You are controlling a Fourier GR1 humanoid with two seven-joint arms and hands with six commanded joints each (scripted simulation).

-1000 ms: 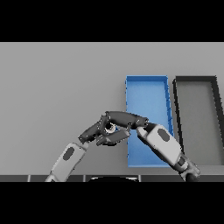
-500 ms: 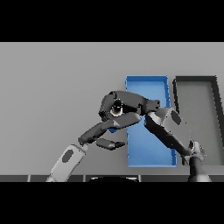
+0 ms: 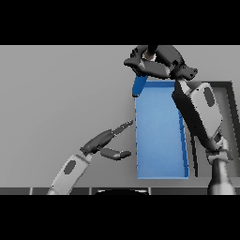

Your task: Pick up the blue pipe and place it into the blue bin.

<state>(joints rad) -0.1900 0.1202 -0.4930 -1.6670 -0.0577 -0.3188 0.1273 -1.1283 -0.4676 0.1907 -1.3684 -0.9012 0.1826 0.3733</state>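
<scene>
Above the blue bin's [image 3: 161, 136] far left corner, the right hand [image 3: 161, 65] grips the blue pipe [image 3: 138, 86] hanging down; shift it inward over the floor before releasing; the left hand [image 3: 105, 143] rests slack above the desk [image 3: 56, 103].

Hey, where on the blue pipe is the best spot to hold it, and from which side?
The blue pipe is best held at its upper end, from the right side, as the right hand has it now: it hangs nearly upright, lower end free at the blue bin's far left corner. The left hand hovers open above the table, apart.
</scene>
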